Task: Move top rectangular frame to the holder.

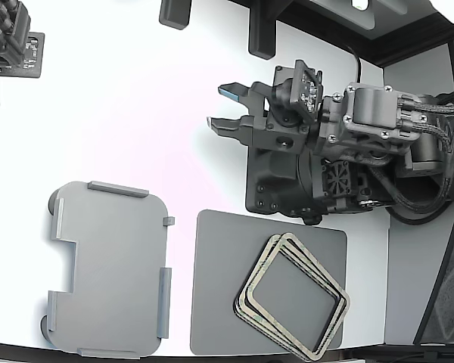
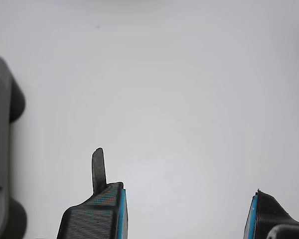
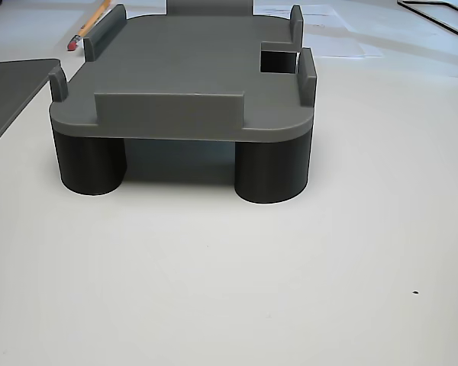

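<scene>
Exterior view is showing the black robot gripper point(image 1: 219, 108) hovering over the bare white counter point(image 1: 121, 113), its jaws standing apart and gripping nothing. Top thin beige-tan rectangular frame with an open centre point(image 1: 296, 296) is lying uppermost on a skewed stack of look-alike frames point(image 1: 246, 308), which is resting on a dark grey flat mat point(image 1: 219, 287) toward the exterior view's right. Just beside the mat, toward the exterior view's left, the light grey rectangular holder plate with raised edge tabs point(image 1: 110, 268) is sitting unoccupied.
</scene>
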### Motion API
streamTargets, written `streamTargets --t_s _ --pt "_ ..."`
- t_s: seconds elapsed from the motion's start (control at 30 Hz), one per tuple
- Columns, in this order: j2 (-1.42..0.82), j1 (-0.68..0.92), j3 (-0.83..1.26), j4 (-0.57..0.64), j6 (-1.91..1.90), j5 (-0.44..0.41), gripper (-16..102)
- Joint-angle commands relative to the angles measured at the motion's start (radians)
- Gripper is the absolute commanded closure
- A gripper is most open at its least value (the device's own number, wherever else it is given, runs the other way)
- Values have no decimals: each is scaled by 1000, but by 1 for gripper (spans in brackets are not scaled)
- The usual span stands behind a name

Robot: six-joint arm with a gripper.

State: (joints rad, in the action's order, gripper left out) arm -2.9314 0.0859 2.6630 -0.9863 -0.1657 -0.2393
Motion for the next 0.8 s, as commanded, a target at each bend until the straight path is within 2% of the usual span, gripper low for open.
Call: streamTargets --t_s 0.0,0.3,0.37,0.5,0.53,0.57,0.63,0.73,0.77 --pt "-23 -15 -64 195 17 -21 -14" --pt "-23 -15 -71 195 35 -15 -13" --pt "-15 -15 -84 201 130 17 -8" --pt "98 21 -187 163 347 78 -14" --pt "135 51 -221 146 376 77 -12" --pt "166 89 -256 124 425 61 2" --pt "224 178 -319 91 535 20 5" --pt "305 319 -420 23 627 -46 22" --pt "341 362 -454 -8 647 -52 24"
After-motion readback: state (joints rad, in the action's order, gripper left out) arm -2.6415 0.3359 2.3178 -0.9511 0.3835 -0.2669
